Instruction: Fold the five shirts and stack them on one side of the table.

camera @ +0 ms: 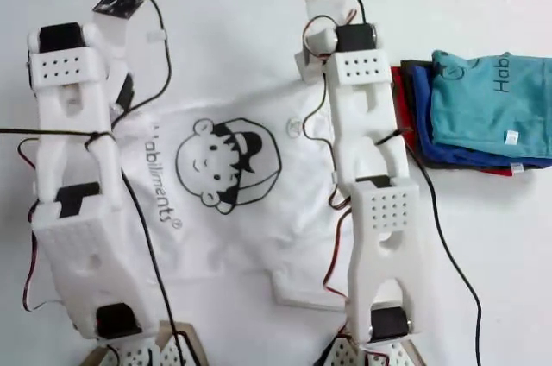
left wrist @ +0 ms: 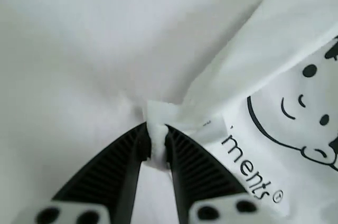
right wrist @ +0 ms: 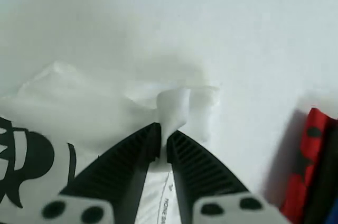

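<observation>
Left gripper (left wrist: pixel 157 140): clenched on a thin pinch of the white shirt (camera: pixel 228 236), at its edge beside the lettering.
Right gripper (right wrist: pixel 163 138): clamped on another pinch of the same edge, on the side nearer the stack.
White shirt: print up, mid-table (camera: pixel 233 29), between our arms.
Folded stack (camera: pixel 483 111): by the table's right edge, teal on top.
Risk: we think both holds are shallow, so uneven pulling could slip the cloth free or skew our fold.
</observation>
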{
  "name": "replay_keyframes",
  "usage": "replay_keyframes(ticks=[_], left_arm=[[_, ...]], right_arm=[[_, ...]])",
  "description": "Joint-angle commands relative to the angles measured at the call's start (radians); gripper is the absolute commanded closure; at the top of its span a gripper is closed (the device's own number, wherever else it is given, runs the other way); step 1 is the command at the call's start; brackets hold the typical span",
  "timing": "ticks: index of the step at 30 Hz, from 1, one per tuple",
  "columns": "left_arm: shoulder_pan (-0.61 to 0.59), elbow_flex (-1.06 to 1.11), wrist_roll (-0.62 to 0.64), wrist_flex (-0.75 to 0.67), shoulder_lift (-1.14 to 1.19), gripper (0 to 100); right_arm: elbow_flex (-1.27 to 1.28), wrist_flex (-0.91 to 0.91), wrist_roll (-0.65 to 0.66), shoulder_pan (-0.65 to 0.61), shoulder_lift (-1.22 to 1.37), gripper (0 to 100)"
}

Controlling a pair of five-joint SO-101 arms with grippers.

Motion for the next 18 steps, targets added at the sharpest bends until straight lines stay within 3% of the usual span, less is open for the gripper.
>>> replay_keyframes(ticks=[1,5,10,18], left_arm=[[-0.008,-0.035,-0.014,0.066,-0.074,97],[-0.034,-0.033,-0.012,0.066,-0.092,97],[-0.040,0.097,-0.026,0.063,-0.250,97],[-0.055,0.503,-0.064,-0.048,-0.537,97]], right_arm=[[-0.094,0.116,0.000,0.007,-0.091,97.9],[-0.157,0.231,0.000,0.007,-0.093,97.9],[-0.129,0.236,-0.005,0.024,-0.119,97.9],[0.404,0.228,-0.002,-0.008,-0.513,97.9]])
